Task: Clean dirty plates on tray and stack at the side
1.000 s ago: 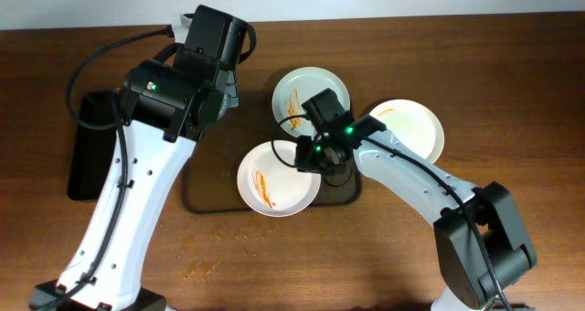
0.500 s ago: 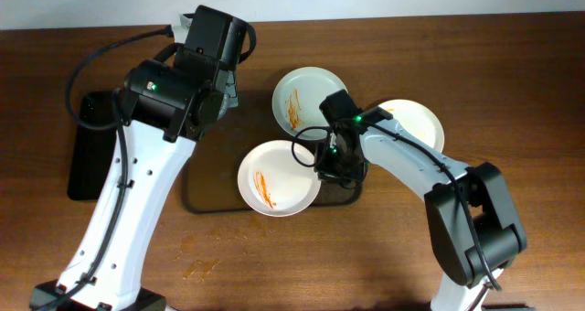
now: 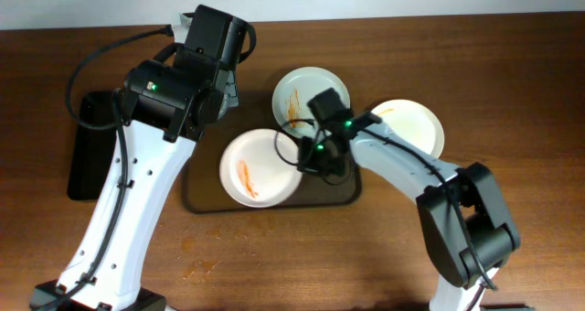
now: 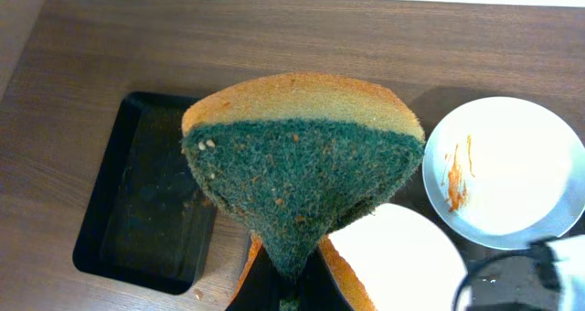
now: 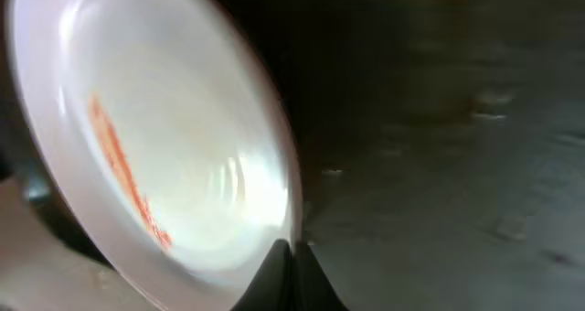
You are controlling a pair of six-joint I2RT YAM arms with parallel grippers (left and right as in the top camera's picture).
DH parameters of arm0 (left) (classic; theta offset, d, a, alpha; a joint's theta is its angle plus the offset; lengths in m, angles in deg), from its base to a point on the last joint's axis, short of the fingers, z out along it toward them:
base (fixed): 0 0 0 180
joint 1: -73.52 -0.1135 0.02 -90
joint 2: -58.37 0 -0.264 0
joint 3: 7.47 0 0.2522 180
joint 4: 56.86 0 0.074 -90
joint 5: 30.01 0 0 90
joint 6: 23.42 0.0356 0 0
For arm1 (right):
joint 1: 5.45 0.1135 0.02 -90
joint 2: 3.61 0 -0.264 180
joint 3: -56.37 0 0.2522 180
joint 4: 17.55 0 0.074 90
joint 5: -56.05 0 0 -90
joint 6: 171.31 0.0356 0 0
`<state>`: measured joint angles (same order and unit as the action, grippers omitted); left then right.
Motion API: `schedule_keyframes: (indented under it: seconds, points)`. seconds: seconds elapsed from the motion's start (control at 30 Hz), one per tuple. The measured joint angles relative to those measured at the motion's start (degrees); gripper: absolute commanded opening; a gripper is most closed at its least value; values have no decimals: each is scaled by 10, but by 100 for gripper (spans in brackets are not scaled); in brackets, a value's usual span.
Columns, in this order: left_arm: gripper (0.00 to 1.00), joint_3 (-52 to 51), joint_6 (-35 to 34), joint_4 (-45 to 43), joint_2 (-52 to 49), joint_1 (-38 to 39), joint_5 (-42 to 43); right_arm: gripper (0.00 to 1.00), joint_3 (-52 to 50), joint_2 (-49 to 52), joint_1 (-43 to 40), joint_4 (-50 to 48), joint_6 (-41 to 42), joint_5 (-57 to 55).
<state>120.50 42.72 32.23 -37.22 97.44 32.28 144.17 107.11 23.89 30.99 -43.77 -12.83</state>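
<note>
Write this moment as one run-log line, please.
left gripper: shut on green-and-yellow sponge | right gripper: shut on rim of white round plate with orange streak | plate: on dark tray | sponge: not touching plate

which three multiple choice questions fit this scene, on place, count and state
1. The plate pinched by the right gripper is
A. on the left half of the tray
B. on bare table
C. in a bin
2. Plates in the overhead view:
A. two
B. three
C. five
3. The left gripper is
A. open and empty
B. shut on a sponge
C. shut on a plate
Answers: 1 A, overhead shows it inside the tray's rim; 2 B, a second streaked plate on the tray and a cleaner plate on the table join it; 3 B, green and yellow sponge fills the left wrist view.
</note>
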Motion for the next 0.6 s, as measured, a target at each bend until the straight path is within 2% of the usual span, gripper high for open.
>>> schedule_keyframes:
  seconds: [0.13,0.17,0.2,0.33,0.4,0.47,0.6]
  points:
    - [1,0,0,0,0,0,0,5,1,1,60,-76,37,-53]
    - [1,0,0,0,0,0,0,17,1,1,67,-86,42,-68]
    - [0,0,0,0,-1,0,0,25,1,1,69,-91,45,-81]
    - [0,0,0,15,-28,-12,9,45,3,1,59,-89,37,-91]
    - [0,0,0,17,-51,-33,32,47,19,3,57,-74,18,-91]
    - [1,0,0,18,-69,-70,69,47,76,26,57,-42,-11,-91]
    - [1,0,0,31,-83,-123,109,36,192,99,59,30,-57,-92]
